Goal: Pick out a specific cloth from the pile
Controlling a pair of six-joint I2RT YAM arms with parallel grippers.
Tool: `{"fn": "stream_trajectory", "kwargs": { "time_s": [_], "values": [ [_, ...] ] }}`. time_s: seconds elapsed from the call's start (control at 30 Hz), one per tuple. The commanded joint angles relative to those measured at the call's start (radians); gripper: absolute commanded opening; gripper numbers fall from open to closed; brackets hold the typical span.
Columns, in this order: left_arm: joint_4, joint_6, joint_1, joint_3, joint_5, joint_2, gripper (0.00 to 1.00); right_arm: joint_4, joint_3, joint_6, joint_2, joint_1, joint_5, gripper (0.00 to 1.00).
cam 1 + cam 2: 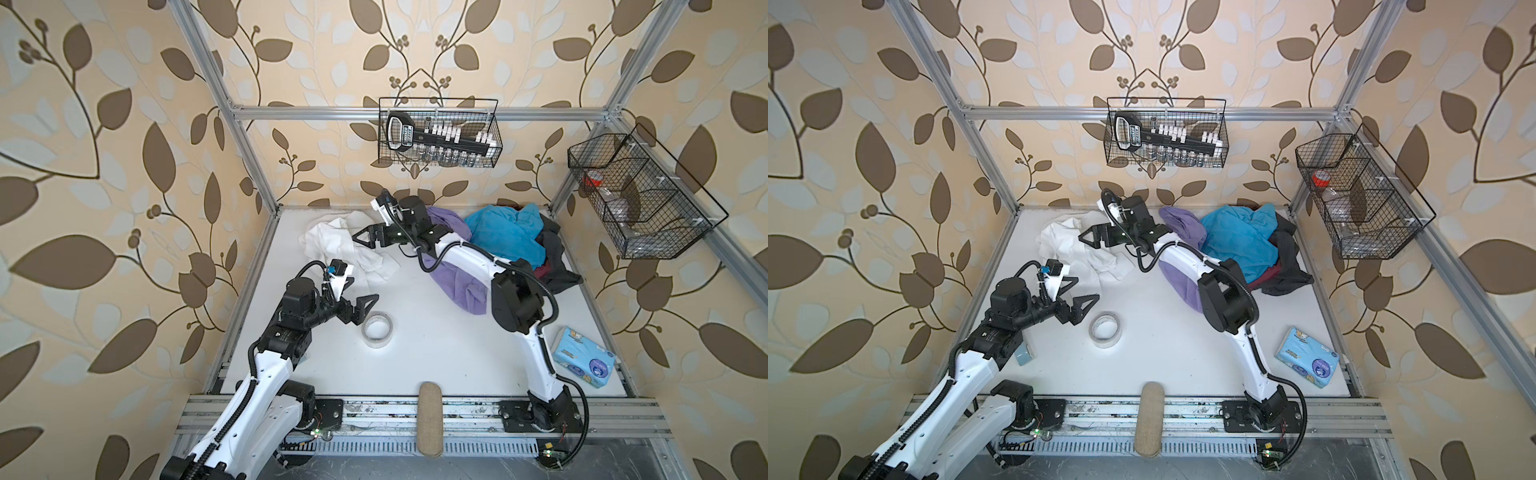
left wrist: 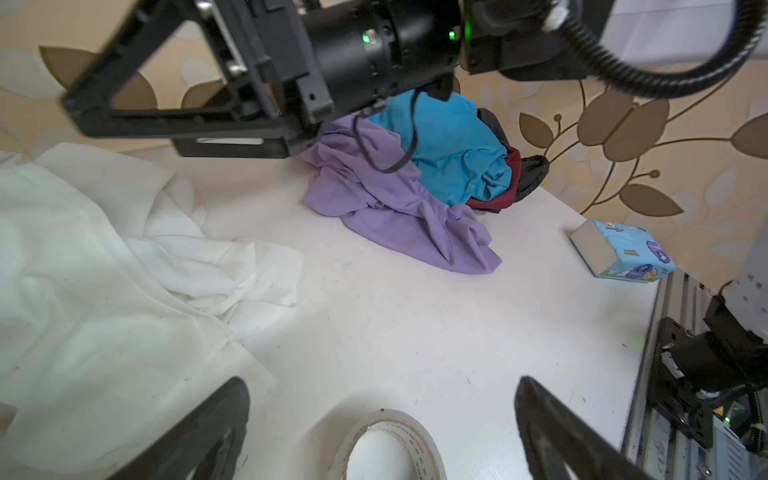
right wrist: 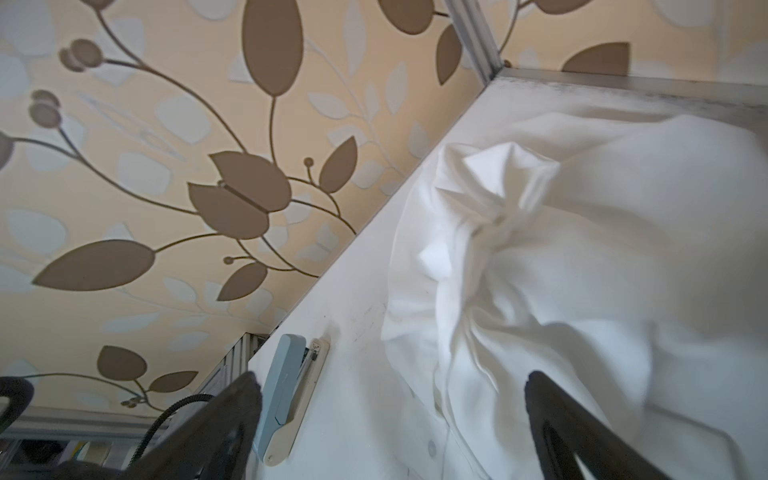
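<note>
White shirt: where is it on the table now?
In both top views the cloth lies crumpled in the far-left corner of the table, apart from the pile at far right, with the open right gripper over it.

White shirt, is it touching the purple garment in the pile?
Apart. The left wrist view shows bare table between the white shirt and the purple garment.
</note>
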Motion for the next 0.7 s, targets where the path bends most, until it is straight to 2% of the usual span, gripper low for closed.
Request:
{"fn": "stream_trajectory", "kwargs": {
  "time_s": [0.0, 0.2, 0.4, 0.53, 0.6, 0.67],
  "values": [
    [0.042, -0.004, -0.011, -0.008, -0.014, -0.02, 0.99, -0.078, -0.182, -0.085, -0.174, -0.041, 0.11, 1.0],
    [0.041, -0.009, -0.015, -0.008, -0.032, -0.003, 0.99, -0.055, -0.607, -0.131, -0.59, -0.129, 0.289, 1.0],
    [0.048, -0.018, -0.016, -0.009, -0.124, 0.034, 0.99, -0.073, -0.937, -0.146, -0.94, -0.27, 0.5, 1.0],
    [0.054, -0.05, -0.015, 0.002, -0.319, 0.099, 0.99, -0.037, -1.131, -0.15, -1.092, -0.414, 0.606, 0.99],
    [0.065, -0.085, -0.013, 0.005, -0.47, 0.14, 0.99, 0.065, -1.237, -0.166, -1.162, -0.473, 0.636, 1.0],
    [0.099, -0.096, -0.01, -0.001, -0.567, 0.186, 0.99, 0.222, -1.359, -0.188, -1.236, -0.522, 0.634, 1.0]
  ]
}}
